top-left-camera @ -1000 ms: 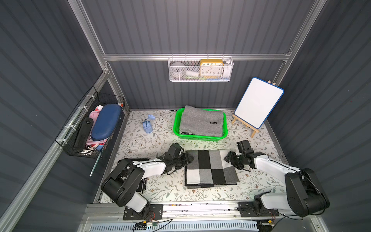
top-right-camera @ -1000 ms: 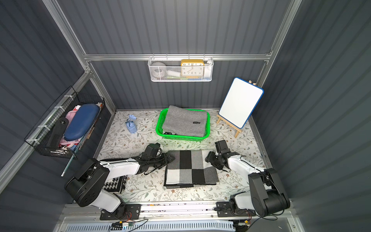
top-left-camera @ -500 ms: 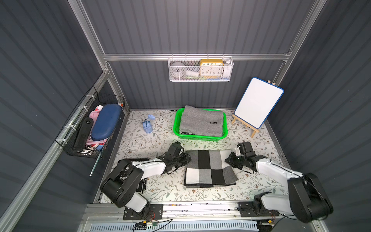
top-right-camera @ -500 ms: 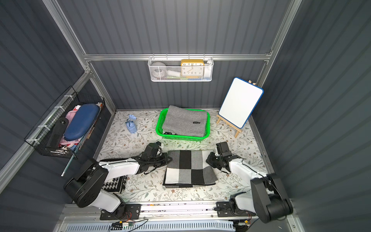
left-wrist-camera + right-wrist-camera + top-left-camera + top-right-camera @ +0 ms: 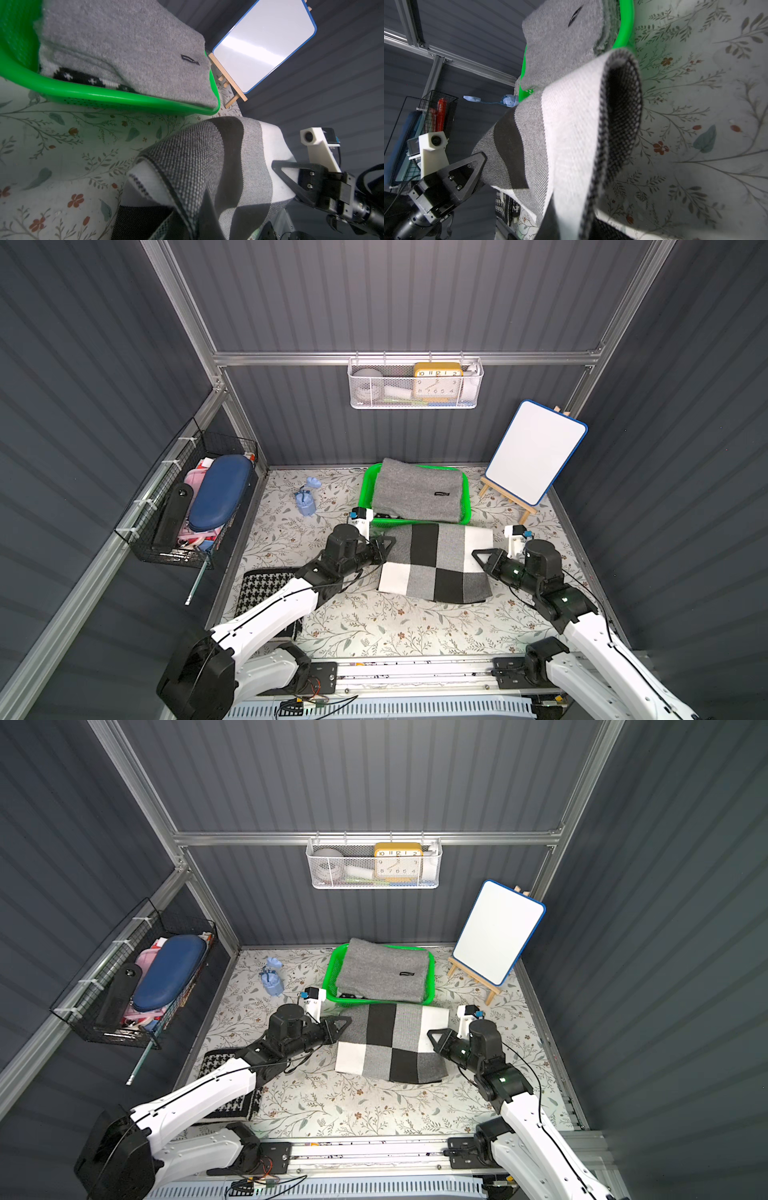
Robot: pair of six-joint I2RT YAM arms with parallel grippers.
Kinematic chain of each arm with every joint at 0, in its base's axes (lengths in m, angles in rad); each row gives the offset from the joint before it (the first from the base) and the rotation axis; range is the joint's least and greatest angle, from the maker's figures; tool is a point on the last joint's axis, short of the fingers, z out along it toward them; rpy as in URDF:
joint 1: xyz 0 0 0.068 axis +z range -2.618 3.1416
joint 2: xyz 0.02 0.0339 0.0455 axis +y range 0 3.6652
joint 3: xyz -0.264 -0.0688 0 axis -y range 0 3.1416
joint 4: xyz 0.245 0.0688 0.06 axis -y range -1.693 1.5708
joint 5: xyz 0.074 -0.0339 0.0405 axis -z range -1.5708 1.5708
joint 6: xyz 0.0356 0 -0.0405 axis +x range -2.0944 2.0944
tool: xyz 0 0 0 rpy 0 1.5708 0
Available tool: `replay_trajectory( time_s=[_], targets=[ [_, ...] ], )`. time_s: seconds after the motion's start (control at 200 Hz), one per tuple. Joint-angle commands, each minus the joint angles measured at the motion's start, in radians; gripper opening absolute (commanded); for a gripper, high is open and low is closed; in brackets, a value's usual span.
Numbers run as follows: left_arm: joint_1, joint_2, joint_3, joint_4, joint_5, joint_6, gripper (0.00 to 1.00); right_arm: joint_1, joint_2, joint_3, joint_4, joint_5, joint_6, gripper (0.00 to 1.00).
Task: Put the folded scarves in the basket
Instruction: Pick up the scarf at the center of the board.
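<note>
The folded scarf [image 5: 434, 564], checked in black, grey and white, hangs off the floral table between my two grippers in both top views. My left gripper [image 5: 384, 549] is shut on the scarf's left edge and my right gripper [image 5: 478, 558] is shut on its right edge. In the left wrist view the scarf [image 5: 197, 158] bunches up at my left gripper [image 5: 197, 205]. In the right wrist view the scarf [image 5: 571, 124] curls over my right gripper [image 5: 556, 205]. The bright green basket [image 5: 365, 493] stands just behind, its near rim [image 5: 104, 95] beside the scarf's far edge.
A folded grey cloth [image 5: 417, 493] fills the basket. A whiteboard on a wooden easel [image 5: 534, 452] stands at the back right, and a small blue object [image 5: 305, 499] lies left of the basket. A houndstooth cloth [image 5: 266, 585] lies under my left arm. Wire baskets hang on the left wall [image 5: 195, 506] and back wall [image 5: 415, 383].
Both grippers have shut on the scarf's side edges and raised it off the table, carrying it a little toward the basket.
</note>
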Motion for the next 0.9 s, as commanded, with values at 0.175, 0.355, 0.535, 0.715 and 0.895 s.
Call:
replay_trajectory(
  time_s=[0.175,0.355,0.535,0.715,0.895],
  targets=[
    [0.071,0.179,0.298,0.001,-0.174,0.174,0.00,0.002,0.297,0.312,0.102,0.034,-0.067,0.00],
    [0.118,0.300,0.465,0.008,-0.201,0.235,0.00,0.000,0.513,0.427,0.265,0.054,-0.034,0.00],
    [0.222,0.416,0.588,0.024,-0.138,0.241,0.00,-0.002,0.706,0.598,0.303,0.068,-0.049,0.00],
    [0.272,0.549,0.702,0.031,-0.077,0.251,0.00,-0.034,0.875,0.727,0.305,0.076,-0.057,0.00],
    [0.293,0.685,0.795,0.040,-0.017,0.251,0.00,-0.084,1.004,0.787,0.329,0.076,-0.032,0.00]
  ],
)
